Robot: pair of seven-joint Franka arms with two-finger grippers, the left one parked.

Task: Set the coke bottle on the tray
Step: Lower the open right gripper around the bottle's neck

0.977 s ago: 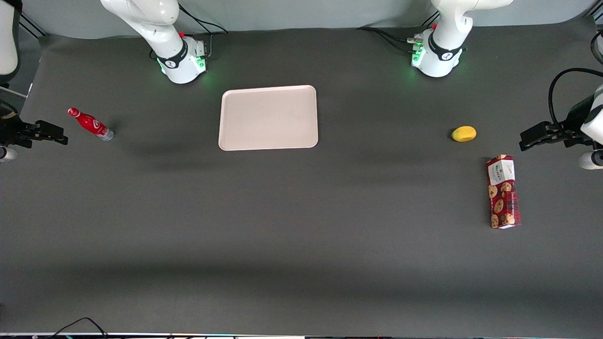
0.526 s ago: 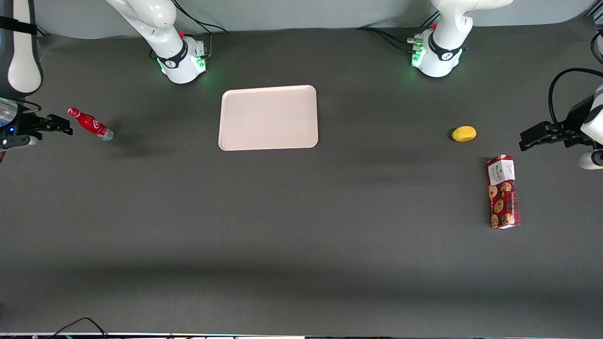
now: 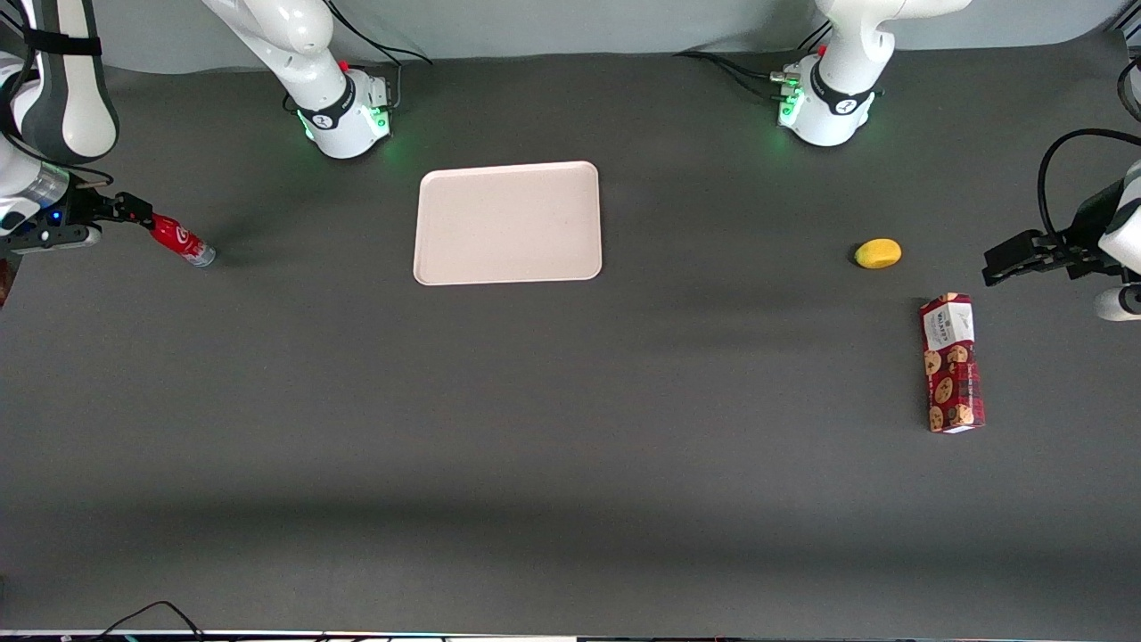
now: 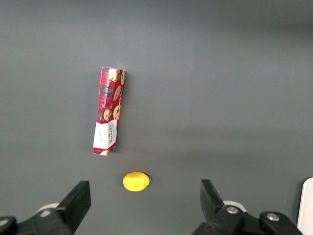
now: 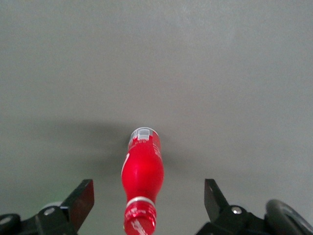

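Note:
The coke bottle is a small slim red bottle that stands on the dark table at the working arm's end. My right gripper is over its cap, so the cap is hidden in the front view. In the right wrist view the bottle stands between my open fingers, with clear gaps on both sides and nothing held. The pale pinkish-beige tray lies flat near the middle of the table, close to the arm bases, with nothing on it.
A yellow lemon-like object and a red cookie-printed box lie toward the parked arm's end; both show in the left wrist view, the box and the yellow object. The arm bases stand above the tray.
My right gripper has moved in from the table's edge toward the bottle and now covers its cap. The bottle, tray, box and yellow object have not moved.

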